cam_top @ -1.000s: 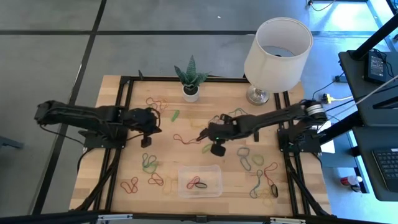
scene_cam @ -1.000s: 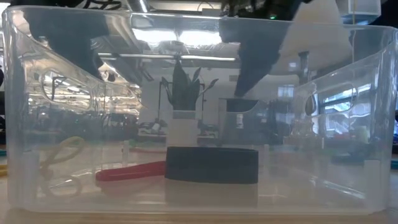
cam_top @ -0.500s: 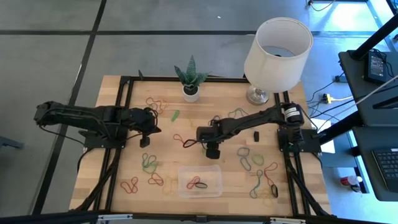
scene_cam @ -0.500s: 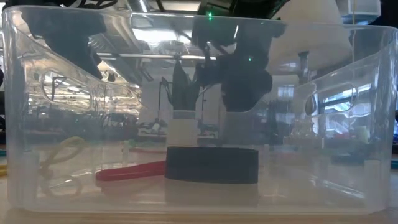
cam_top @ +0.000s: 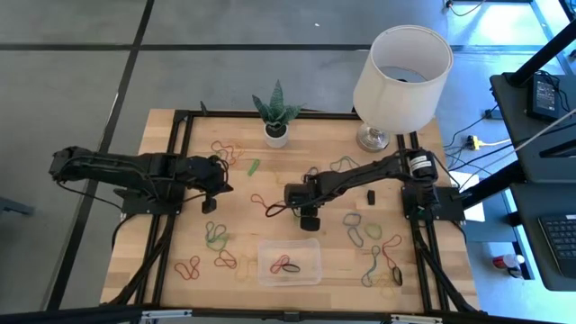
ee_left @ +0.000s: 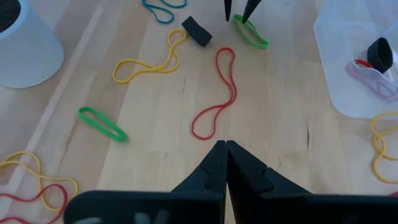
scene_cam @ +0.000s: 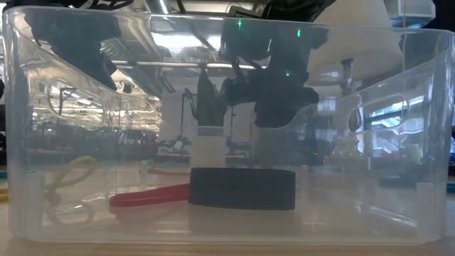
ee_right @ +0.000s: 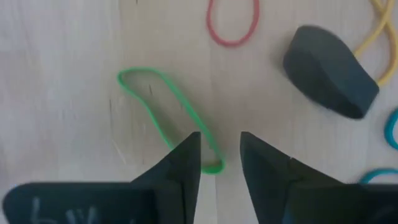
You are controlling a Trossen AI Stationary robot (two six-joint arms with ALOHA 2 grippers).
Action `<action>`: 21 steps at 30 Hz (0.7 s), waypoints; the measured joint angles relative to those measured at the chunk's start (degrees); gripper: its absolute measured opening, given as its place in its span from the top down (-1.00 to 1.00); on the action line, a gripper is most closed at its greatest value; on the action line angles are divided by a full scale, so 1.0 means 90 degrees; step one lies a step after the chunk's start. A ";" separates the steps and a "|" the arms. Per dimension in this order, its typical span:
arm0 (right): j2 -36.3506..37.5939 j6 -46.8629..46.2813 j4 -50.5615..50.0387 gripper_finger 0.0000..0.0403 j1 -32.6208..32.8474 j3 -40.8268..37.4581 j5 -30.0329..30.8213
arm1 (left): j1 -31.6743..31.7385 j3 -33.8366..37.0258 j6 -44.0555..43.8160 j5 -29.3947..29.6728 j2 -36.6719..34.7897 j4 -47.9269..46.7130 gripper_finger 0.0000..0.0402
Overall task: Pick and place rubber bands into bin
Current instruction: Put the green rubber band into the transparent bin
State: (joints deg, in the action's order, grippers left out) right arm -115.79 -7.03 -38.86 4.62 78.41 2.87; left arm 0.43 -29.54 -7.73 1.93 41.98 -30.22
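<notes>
My right gripper (ee_right: 221,163) is spread, straddling one end of a green rubber band (ee_right: 166,115) mid-bench; its long axis runs away from my fingertips at a slant. My left gripper (ee_left: 225,149) is pressed shut, waiting toward the bench's left edge. The bin (cam_top: 289,261) near the front edge holds two bands so far.
</notes>
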 joint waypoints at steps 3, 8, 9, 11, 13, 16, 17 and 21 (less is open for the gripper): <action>-0.0149 0.0061 0.0006 0.46 0.0000 0.0000 -0.0002 | 0.0000 0.0000 0.0000 -0.0002 0.0000 0.0005 0.99; -0.0388 0.0118 0.0011 0.56 0.0002 0.0036 -0.0042 | 0.0000 0.0000 -0.0002 -0.0007 0.0000 0.0004 0.99; -0.0407 0.0112 0.0003 0.62 0.0005 0.0036 -0.0089 | 0.0000 0.0000 -0.0002 -0.0007 0.0000 0.0002 0.99; -0.0422 -0.0050 -0.0006 0.78 0.0025 0.0039 -0.0119 | 0.0000 0.0000 -0.0003 -0.0007 0.0000 0.0004 0.99; -0.0324 -0.0295 -0.0091 0.93 0.0046 0.0056 -0.0081 | 0.0000 0.0000 -0.0134 -0.0017 0.0000 0.0002 0.99; -0.0100 -0.0819 -0.0373 0.95 0.0073 0.0099 0.0077 | 0.0000 0.0000 -0.0265 -0.0017 0.0000 0.0002 0.99; 0.0038 -0.0952 -0.0545 0.96 0.0100 0.0110 0.0197 | 0.0000 0.0000 -0.0265 -0.0017 0.0000 0.0002 0.99; 0.0801 -0.1383 -0.0659 0.98 0.0256 0.0458 0.0364 | 0.0000 0.0000 -0.0275 -0.0049 0.0000 0.0000 0.99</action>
State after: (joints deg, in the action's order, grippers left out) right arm -108.58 -19.47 -44.79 6.93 82.54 6.15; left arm 0.43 -29.54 -10.20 1.49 41.98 -30.22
